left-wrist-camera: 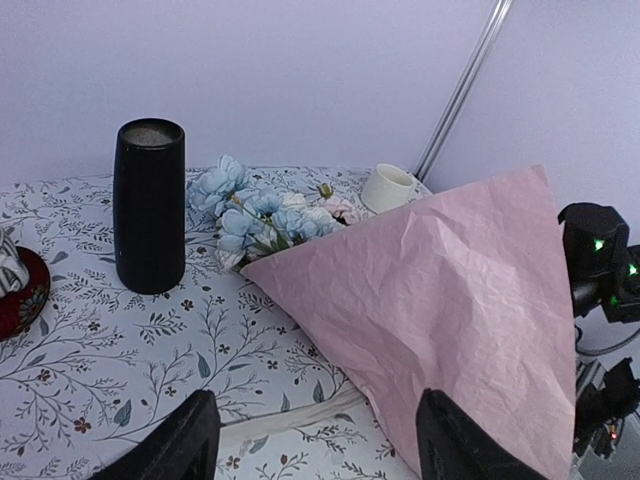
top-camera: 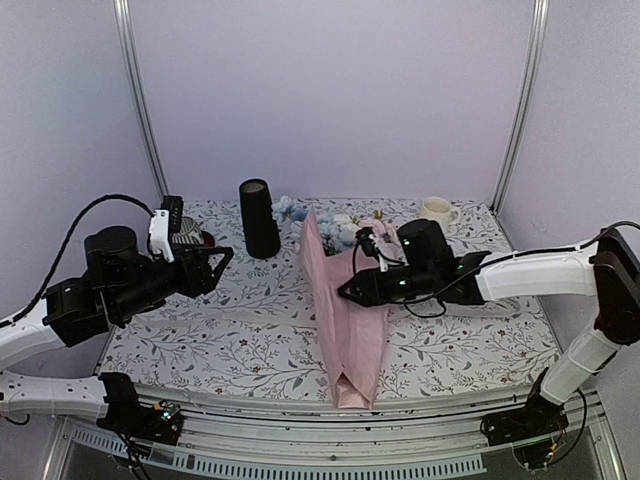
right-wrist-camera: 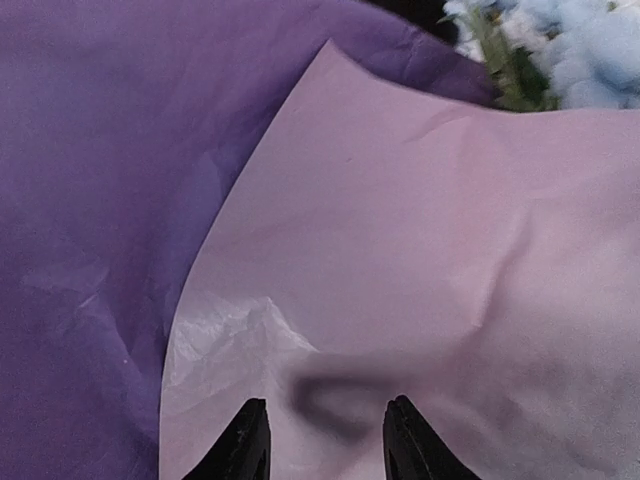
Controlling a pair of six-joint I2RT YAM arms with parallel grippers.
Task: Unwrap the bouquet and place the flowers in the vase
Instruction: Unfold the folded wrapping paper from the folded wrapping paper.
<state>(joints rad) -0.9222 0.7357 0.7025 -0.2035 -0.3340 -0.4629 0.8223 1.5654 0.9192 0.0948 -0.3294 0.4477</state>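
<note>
Status: early stage.
- Bouquet (top-camera: 355, 340) lies mid-table. Pink paper (left-wrist-camera: 450, 320) partly opened, one flap standing up.
- Flowers (left-wrist-camera: 255, 215) lie at far end of paper, heads near vase (top-camera: 260, 218).
- Vase upright, no stems in it. Ribbon not visible.
- Right gripper (right-wrist-camera: 325, 440) close over paper, fingers apart, nothing between them. Contact with paper cannot be told.
- Left gripper (left-wrist-camera: 315, 445) clear of bouquet, fingers wide apart, empty.

Remaining: free flowers from paper, lift, insert stems in vase.

white links (top-camera: 530, 270), black joints (top-camera: 110, 250) — looping black cables (top-camera: 75, 225), small green lights (top-camera: 403, 283).
</note>
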